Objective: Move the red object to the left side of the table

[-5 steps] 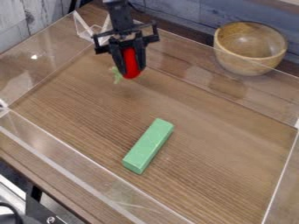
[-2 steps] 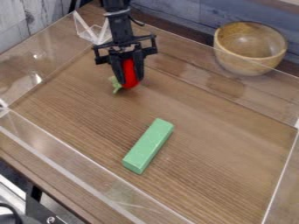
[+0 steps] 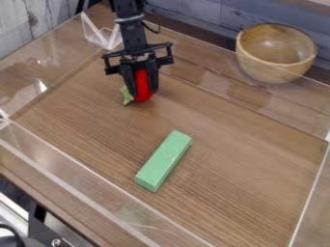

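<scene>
The red object (image 3: 145,85), a small bright-red toy fruit with a green leafy bit at its lower left, sits between the black fingers of my gripper (image 3: 142,81). The gripper is shut on it, pointing steeply down, at the far middle-left of the brown wood-grain table (image 3: 245,145). The fruit hangs at or just above the tabletop; contact cannot be told. The fingers hide part of the fruit.
A flat light-green rectangular block (image 3: 164,160) lies near the table's centre front. A wooden bowl (image 3: 275,51) stands at the far right. Low clear acrylic walls (image 3: 45,72) border the tabletop on all sides.
The gripper has come down slightly with the red object still held between its fingers. The block and bowl have not moved.
</scene>
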Robot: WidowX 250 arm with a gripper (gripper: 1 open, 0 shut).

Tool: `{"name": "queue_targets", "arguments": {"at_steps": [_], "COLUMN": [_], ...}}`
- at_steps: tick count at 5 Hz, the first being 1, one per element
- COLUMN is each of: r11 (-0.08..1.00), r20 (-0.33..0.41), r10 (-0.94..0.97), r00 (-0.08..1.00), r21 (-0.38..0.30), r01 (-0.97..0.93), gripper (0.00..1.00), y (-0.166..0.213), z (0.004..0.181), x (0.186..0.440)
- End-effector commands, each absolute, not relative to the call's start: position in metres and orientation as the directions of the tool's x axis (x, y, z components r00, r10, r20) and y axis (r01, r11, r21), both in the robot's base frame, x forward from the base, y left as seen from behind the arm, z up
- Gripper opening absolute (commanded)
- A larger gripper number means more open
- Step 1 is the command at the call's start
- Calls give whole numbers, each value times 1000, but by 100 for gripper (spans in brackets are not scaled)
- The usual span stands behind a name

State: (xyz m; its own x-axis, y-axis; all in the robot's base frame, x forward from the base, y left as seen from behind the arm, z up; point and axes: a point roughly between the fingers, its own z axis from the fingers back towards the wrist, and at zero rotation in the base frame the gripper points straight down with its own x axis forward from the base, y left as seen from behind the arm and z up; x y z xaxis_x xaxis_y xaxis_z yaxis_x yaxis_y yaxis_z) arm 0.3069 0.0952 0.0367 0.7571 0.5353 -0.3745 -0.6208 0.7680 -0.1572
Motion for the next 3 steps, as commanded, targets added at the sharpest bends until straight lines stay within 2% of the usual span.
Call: {"name": "queue_targets", "arguments": {"at_steps": [1, 3], "r11": [782, 790], "r20": [-338, -352], "r10": [528, 515], "r00": [779, 781], "r21": [-163, -158], "r01": [-601, -592], "gripper": [0, 0], "y": [94, 90], "z": [47, 45], "x": [312, 311]}}
